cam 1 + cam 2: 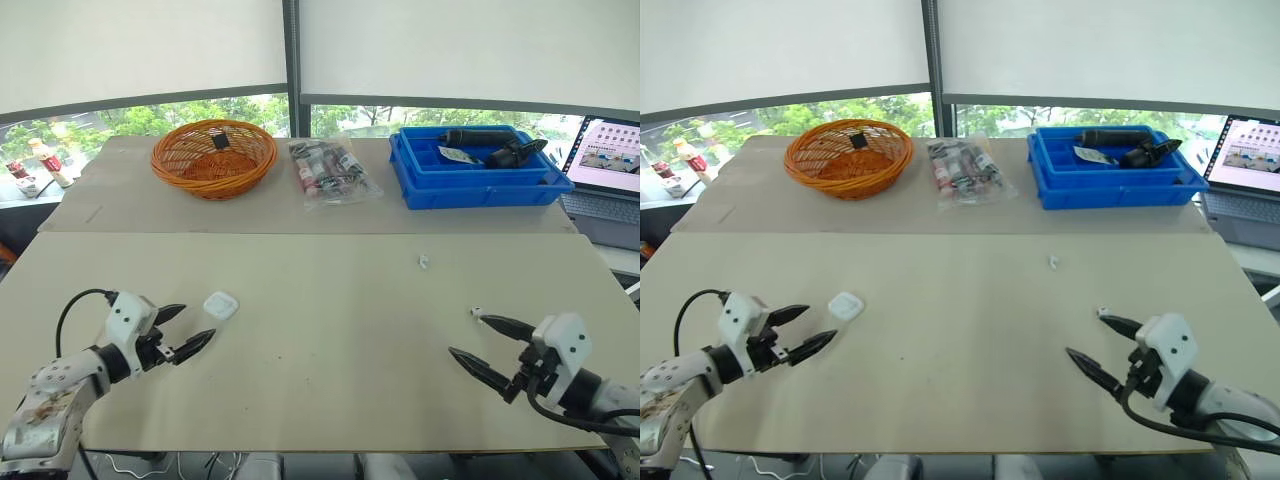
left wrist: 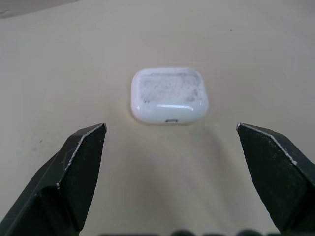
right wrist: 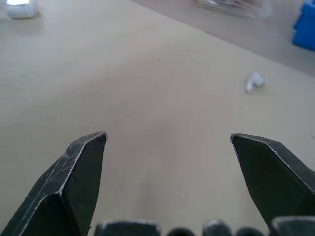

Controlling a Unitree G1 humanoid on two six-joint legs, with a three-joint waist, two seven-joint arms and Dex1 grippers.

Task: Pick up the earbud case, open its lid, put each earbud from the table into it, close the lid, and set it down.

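Head camera: the earbud case (image 1: 221, 305) lies closed on the worktop (image 1: 330, 400), at two o'clock from my left gripper (image 1: 197, 321), which is released and empty. My right gripper (image 1: 467, 334) is spread too, with the near earbud (image 1: 476, 312) just beside one fingertip and the far earbud (image 1: 424, 262) at eleven o'clock.

Left wrist: the case sits ahead of my fingers, untouched.

Right wrist: the far earbud lies ahead.

I judge the pick-up is just starting. Next I must advance, straddle the case and close.

earbud case (image 1: 221, 305) just beside left gripper (image 1: 198, 322), jaws apart | right gripper (image 1: 467, 334) jaws apart | earbud (image 1: 424, 262) on table (image 1: 330, 350)
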